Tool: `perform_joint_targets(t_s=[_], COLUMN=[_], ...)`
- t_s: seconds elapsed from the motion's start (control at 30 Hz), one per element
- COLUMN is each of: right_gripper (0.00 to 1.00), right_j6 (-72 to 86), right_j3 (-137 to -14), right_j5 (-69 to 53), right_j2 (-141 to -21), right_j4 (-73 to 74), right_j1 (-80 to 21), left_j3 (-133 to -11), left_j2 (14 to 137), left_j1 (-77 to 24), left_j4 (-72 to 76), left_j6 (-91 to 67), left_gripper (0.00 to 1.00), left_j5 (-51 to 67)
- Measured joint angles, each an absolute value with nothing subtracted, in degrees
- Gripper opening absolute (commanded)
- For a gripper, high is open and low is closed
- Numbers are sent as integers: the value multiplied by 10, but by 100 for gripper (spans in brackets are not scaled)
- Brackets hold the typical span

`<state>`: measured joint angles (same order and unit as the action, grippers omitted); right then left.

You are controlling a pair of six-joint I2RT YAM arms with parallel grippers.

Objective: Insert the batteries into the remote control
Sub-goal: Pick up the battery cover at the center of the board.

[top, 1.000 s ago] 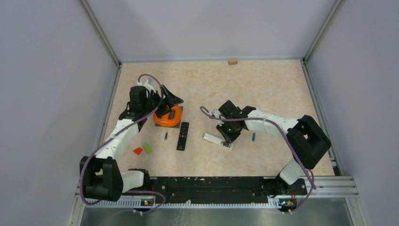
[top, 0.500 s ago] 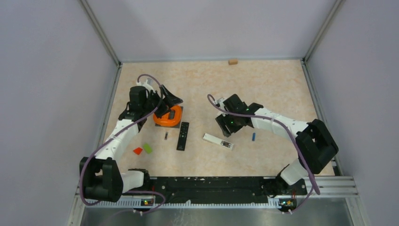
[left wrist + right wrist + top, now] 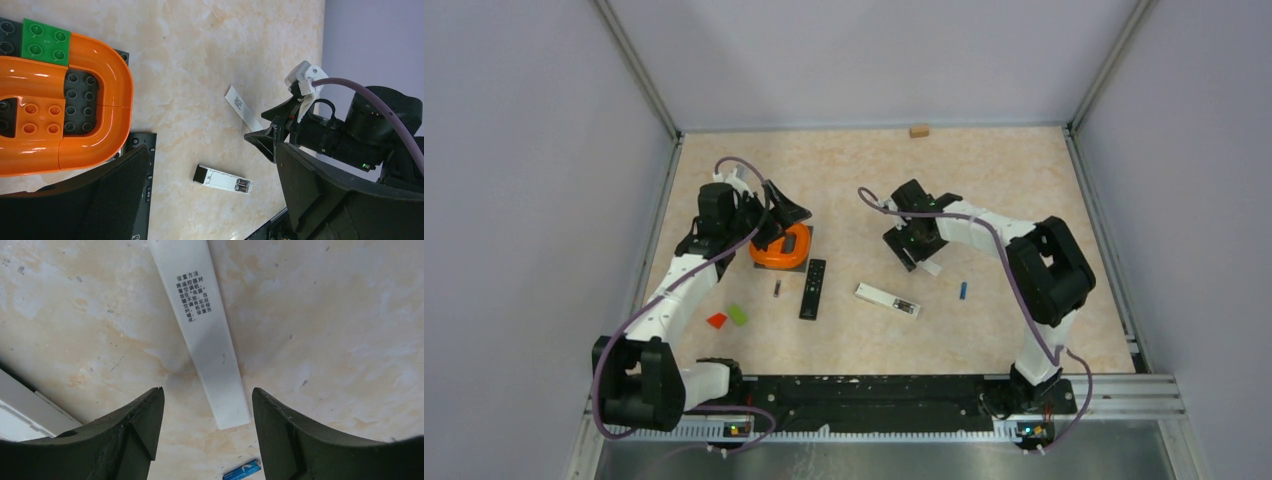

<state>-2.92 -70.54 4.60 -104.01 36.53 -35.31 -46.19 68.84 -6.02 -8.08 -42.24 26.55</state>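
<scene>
The right gripper [image 3: 207, 392] has pulled away from the slim white plastic remote control [image 3: 887, 300], where it was pressed a second ago. It now hangs over the worktop [image 3: 1004, 190] just beyond that remote's far side. Its jaws stand apart. The flat white plastic battery cover [image 3: 205, 325], printed with small black characters, lies loose on the worktop between them, touched by neither.

So the cover is off and set down clear of the white remote, whose bay at its right end lies open. Cells already sit in it. That leaves the cover to be put back on.

The small blue cylindrical battery [image 3: 963, 290] lies near the white remote on its right. A thin dark cylindrical battery [image 3: 777, 288] lies well to its left, past the long black plastic remote control [image 3: 812, 288]. No other loose battery shows.

The left gripper [image 3: 211, 148] has not stirred. Further left of the white remote, it hovers with jaws wide apart over the orange plastic curved brick [image 3: 782, 250], holding nothing. The battery cover looks the natural next pick for the right gripper.
</scene>
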Motion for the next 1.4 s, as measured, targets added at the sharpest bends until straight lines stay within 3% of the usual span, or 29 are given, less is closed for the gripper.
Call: perform_joint_targets(t_s=[0.5,0.83,1.4], right_gripper=[49,28,28], right_j6=[-114,-111,-107], right_j3=[-751,-779,-780], right_j5=[-19,-7,-19], right_j2=[-1096,-1119,-1115], right_j4=[431,454,456], right_j1=[-331,-323,-321], left_j3=[-462,-461,-455], left_j2=[693,702,814], left_j1=[-60,-60,-153], left_j4=[-65,-44,51], left_j6=[-433,-449,-488], left_gripper=[99,99,99], left_j5=[303,323,348])
